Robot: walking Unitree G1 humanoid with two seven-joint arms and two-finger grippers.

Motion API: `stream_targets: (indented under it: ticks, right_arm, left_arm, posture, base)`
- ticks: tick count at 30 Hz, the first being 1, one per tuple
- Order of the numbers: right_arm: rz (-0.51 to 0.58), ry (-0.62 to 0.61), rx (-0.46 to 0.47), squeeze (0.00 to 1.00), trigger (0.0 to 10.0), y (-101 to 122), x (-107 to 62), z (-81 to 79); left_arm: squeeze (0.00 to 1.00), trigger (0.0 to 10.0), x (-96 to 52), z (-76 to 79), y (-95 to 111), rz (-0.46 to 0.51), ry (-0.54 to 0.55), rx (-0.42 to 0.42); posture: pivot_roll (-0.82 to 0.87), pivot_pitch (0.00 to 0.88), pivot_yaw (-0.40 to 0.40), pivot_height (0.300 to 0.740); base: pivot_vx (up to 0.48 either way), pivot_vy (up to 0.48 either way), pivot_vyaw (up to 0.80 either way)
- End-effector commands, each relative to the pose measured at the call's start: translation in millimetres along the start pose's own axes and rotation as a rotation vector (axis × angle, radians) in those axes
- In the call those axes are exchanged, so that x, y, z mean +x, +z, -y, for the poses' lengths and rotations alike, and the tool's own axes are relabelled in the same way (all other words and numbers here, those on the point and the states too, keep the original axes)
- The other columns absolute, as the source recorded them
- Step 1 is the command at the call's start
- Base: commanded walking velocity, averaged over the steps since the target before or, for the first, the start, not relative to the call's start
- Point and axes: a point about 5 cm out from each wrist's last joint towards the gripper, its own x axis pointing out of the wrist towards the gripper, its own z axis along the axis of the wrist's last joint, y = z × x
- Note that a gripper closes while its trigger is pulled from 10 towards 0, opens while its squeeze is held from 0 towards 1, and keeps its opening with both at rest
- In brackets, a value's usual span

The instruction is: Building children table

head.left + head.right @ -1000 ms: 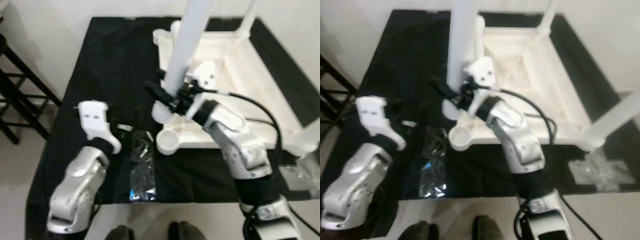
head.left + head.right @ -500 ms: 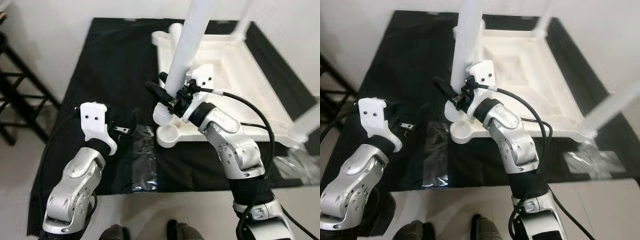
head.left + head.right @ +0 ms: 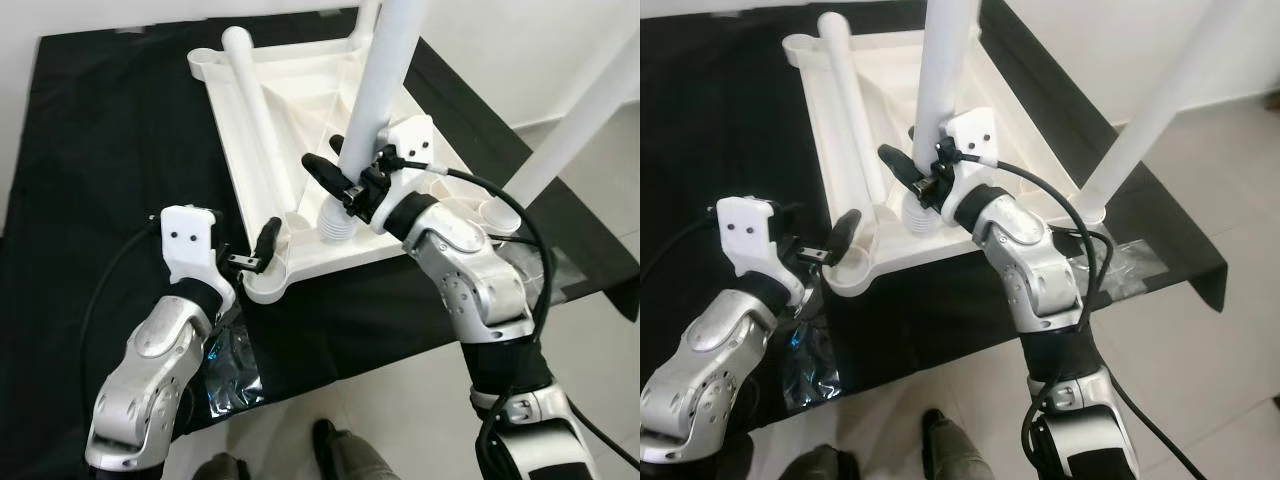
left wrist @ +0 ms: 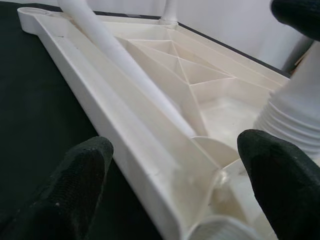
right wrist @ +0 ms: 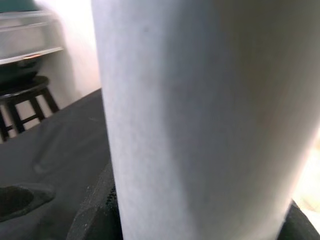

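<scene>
I see the white table top [image 3: 300, 130] lying upside down on the black cloth [image 3: 100, 150]. My right tool [image 3: 340, 180] is clenched round an upright leg [image 3: 385, 80], threaded end down over the near edge, its top cut off. My left tool [image 3: 262, 250] straddles the near corner, fingers spread. A loose leg [image 3: 255, 120] lies lengthwise inside.

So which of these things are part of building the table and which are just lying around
Part of the job:
upturned white tabletop
leg in the right end effector
loose leg lying on the tabletop
left end effector at the near corner

Lying about:
clear plastic wrap
black cloth
</scene>
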Motion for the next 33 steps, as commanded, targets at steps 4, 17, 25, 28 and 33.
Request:
stream_targets:
  ticks: [4, 17, 25, 28, 33]
  right_arm:
    - [0.011, 0.076, -0.027, 0.0, 10.0, 6, 4.5, -7.1]
    - [-0.043, 0.207, -0.092, 0.0, 10.0, 11, -10.6, 4.1]
    - [-0.075, 0.259, -0.13, 0.0, 10.0, 18, -18.7, 20.0]
    - [-0.04, 0.289, -0.117, 0.0, 10.0, 25, -21.5, 27.3]
    - [-0.015, 0.347, -0.098, 0.0, 10.0, 27, -24.9, 28.8]
  left_arm:
    - [0.0, 10.0, -4.0, -1.8, -3, -0.022, 0.013, 0.021]
    - [0.0, 10.0, -5.9, 0.7, -3, -0.014, -0.002, 0.029]
    - [0.0, 10.0, -8.6, 3.8, -7, -0.023, -0.017, 0.067]
    - [0.0, 10.0, -11.2, 3.0, -11, -0.033, -0.002, 0.104]
    - [0.0, 10.0, -13.6, 0.8, -11, -0.033, 0.013, 0.117]
  posture:
    - [0.05, 0.27, -0.084, 0.74]
    - [0.04, 0.279, -0.082, 0.74]
    - [0.04, 0.288, -0.084, 0.74]
    - [0.05, 0.293, -0.085, 0.74]
    - [0.05, 0.303, -0.085, 0.74]
  base:
    - [0.0, 0.48, 0.0]
    - [0.0, 0.0, 0.0]
    - [0.0, 0.0, -0.8]
    - [0.0, 0.0, -0.8]
    - [0.0, 0.0, -0.8]
